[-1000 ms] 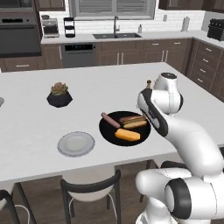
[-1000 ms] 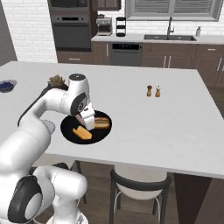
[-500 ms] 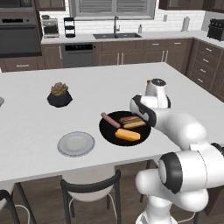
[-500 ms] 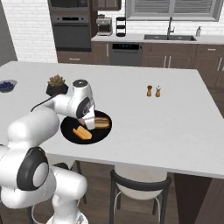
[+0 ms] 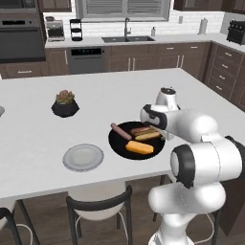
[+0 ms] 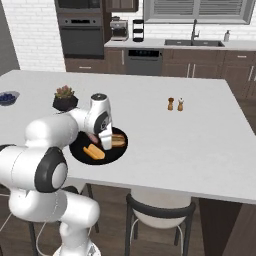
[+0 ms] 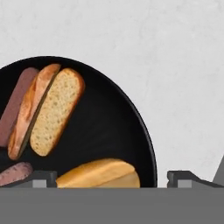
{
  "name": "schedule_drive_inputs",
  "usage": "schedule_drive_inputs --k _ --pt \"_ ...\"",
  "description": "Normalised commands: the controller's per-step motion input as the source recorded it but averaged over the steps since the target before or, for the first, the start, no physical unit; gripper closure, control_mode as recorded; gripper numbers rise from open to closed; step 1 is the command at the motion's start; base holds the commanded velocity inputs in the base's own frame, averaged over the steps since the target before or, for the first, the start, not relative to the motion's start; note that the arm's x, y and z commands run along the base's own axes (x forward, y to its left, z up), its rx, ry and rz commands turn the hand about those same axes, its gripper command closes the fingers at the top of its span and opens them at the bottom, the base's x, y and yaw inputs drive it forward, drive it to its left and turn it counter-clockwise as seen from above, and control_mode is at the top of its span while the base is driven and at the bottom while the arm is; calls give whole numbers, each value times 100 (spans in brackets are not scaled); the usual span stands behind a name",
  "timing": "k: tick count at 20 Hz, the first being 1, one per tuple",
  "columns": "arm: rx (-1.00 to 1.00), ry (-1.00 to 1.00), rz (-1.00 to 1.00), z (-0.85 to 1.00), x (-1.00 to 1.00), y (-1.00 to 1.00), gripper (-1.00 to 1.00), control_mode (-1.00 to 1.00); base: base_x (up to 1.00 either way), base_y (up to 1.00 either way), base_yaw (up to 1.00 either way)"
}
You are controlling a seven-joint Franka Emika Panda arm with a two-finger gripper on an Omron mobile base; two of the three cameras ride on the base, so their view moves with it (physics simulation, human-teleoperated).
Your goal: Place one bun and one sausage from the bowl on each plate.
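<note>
Black bowl: the wide, shallow bowl (image 5: 137,140) sits on the white counter (image 5: 43,129) near the front edge, just right of the one grey plate (image 5: 83,157) in sight; plate and bowl lie apart, not touching.
Gripper: the gripper (image 7: 112,178) hangs low over the bowl's right side, jaws spread wide with nothing between them; one dark tip stands over the bowl floor, the other out over bare counter past the rim.
Buns: two, I count. One split bun (image 7: 48,110) lies opened up, pale crumb facing the camera; a second, closed bun (image 7: 99,174) sits right at the near edge of the hand view, between the fingertips (image 7: 43,178).
Sausages: two as well. One sausage (image 7: 16,105) lies against the split bun's crust, touching it; another sausage (image 7: 14,173) peeks in beside the nearer fingertip.
Bun handling: light and soft, I'd say, crushes easily. Take it across the short width at mid-length and close gently.
Sausage handling: firmer but round and likely slick, so it could roll or squirt out. Pinch it across the middle, jaws square to its length.
Tricky spot: the far sausage hugs the bun, leaving little room for a finger between them.
Nearest pick: the closed bun looks the easiest target from here.
Elsewhere: a potted succulent (image 5: 65,104), a small bowl of blueberries (image 6: 7,97), and two shakers (image 6: 175,104) stand well apart from the work.
</note>
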Motion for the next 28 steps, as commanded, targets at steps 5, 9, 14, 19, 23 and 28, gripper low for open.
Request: schedule_drive_inputs --k 5,9,14,19,23,28 --pt "0 -1 -1 -12 28 0 -100 -100 0 0 0" --pt "0 -2 -3 -36 36 0 -100 -100 0 0 0" --pt "1 -1 -1 -21 32 0 -100 -100 0 0 0" --pt "1 -1 0 1 15 0 -100 -100 0 0 0" --pt "0 -6 0 -10 37 0 -100 -100 0 0 0" --pt "1 -1 -2 -36 12 0 -100 -100 0 0 0"
